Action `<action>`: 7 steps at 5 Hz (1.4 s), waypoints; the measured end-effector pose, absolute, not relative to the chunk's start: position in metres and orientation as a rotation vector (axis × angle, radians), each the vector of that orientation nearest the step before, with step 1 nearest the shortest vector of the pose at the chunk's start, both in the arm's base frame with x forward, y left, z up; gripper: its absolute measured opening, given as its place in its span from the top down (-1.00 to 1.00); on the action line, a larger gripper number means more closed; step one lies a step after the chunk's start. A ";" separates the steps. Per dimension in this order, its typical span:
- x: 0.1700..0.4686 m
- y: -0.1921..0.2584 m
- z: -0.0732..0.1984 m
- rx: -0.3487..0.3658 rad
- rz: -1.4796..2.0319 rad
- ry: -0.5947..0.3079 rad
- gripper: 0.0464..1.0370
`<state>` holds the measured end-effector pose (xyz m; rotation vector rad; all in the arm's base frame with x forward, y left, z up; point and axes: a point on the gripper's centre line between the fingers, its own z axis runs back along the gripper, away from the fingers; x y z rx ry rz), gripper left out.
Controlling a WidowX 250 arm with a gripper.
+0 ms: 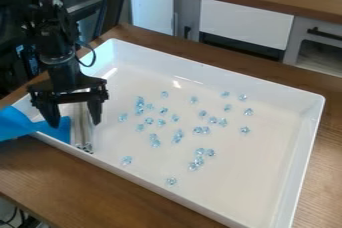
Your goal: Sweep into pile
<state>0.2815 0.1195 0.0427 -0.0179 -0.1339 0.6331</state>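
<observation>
Blue sheet-like item (17,123) at left; beside it, black two-finger claw (75,124), spread wide. Rightward, small clear-blue gems (178,135) strewn across white rectangular tray (257,182): few loose clusters, no single pile; most sweeping seemingly left.

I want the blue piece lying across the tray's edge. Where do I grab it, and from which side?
I'd pinch the blue piece at its narrow neck, where it crosses the rim of the tray, coming from above. It flares wider on both sides of that neck, so the waist likely gives the easiest span for the open tool.
</observation>
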 end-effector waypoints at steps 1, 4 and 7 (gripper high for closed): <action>0.286 0.116 0.041 -0.006 0.625 -0.156 -0.19; 0.298 0.093 0.043 0.031 0.576 -0.170 0.32; 0.330 0.061 0.038 0.056 0.621 -0.124 0.33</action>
